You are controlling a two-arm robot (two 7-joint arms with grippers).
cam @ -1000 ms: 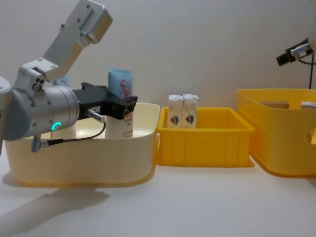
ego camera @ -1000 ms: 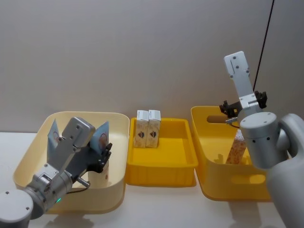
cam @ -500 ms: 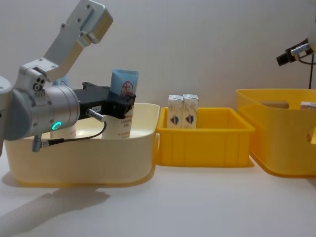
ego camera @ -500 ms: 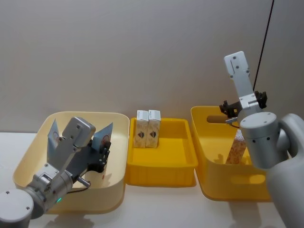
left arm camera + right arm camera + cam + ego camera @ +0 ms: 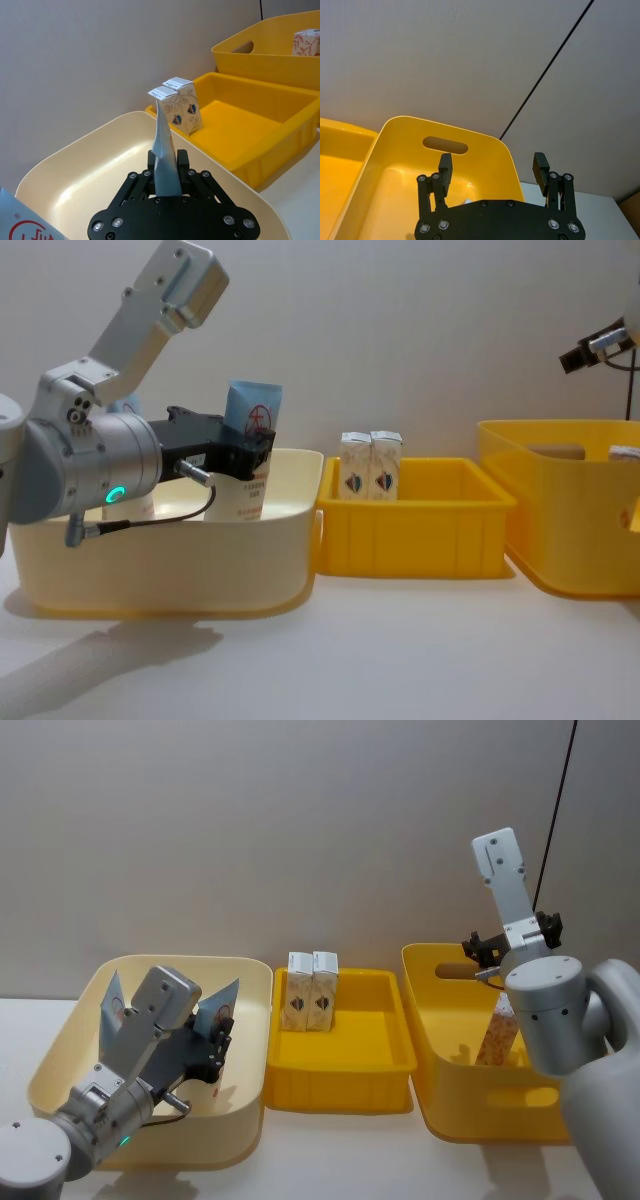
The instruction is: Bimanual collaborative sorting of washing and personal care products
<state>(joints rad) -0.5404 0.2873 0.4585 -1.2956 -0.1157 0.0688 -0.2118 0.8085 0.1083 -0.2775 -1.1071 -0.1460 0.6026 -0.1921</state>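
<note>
- left gripper clenched on tall white, blue-ended squeeze tube, tilted in cream plastic bin
- right gripper released, above deep yellow plastic bin
- 2 small white cartons right of left gripper

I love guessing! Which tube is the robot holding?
The tilted tube nearer the yellow tray, clamped in the left gripper; the other tube stands free. The right gripper hangs above the yellow bin.
</note>
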